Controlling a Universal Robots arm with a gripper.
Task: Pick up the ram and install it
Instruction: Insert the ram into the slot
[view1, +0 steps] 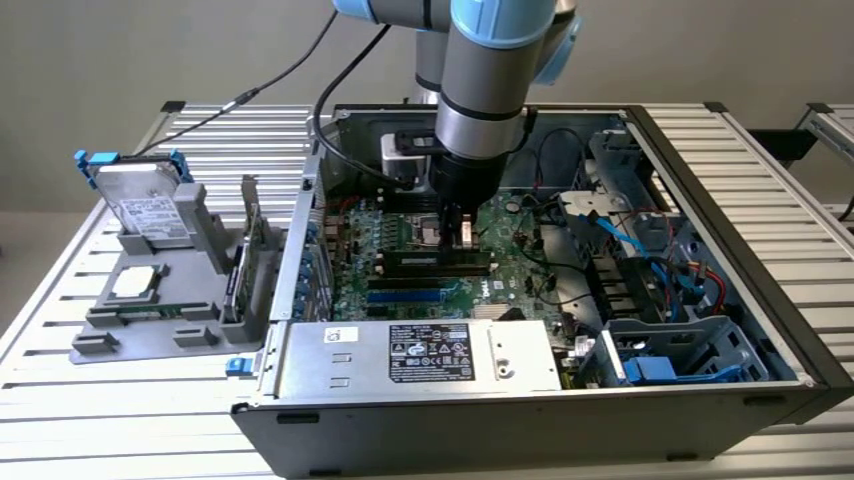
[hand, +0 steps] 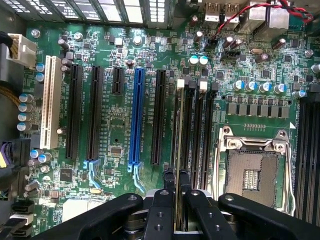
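Observation:
The ram (hand: 178, 140) appears edge-on in the wrist view as a thin stick running away from my fingers. My gripper (hand: 176, 181) is shut on it, one finger (hand: 167, 187) on each side. The stick lies along the black memory slot (hand: 190, 135) nearest the long expansion slots, beside the CPU socket (hand: 250, 172). Whether it is seated in the slot I cannot tell. In the exterior view my gripper (view1: 461, 235) reaches straight down inside the open computer case (view1: 747, 250), low over the green motherboard (view1: 400, 235).
A silver power supply (view1: 427, 355) spans the case's front edge, and blue and red cables (view1: 667, 270) crowd the exterior view's right. A grey stand (view1: 160, 300) left of the case holds a hard drive (view1: 147, 210) and a wider green card (view1: 244, 270). A blue slot (hand: 136, 117) and several black slots flank the ram.

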